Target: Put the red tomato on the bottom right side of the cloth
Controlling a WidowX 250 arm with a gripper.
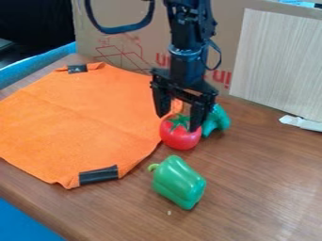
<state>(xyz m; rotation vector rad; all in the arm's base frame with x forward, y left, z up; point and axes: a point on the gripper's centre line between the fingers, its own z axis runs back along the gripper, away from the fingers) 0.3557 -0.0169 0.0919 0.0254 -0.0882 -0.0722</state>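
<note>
Hangs with an open gripper (179, 116) at the top of the tomato (181, 138). To find the tomato, look on the tabletop (252, 183), at the right edge of the orange cloth (82, 117). Nearer the camera, see a green pepper (180, 182); just behind the tomato, a green toy (217, 119).

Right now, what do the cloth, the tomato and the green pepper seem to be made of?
Cloth: matte woven fabric, probably microfiber, judging by its soft creases. Tomato: glossy, likely plastic, from its bright highlights. Green pepper: smooth, shiny, perhaps plastic too.
</note>
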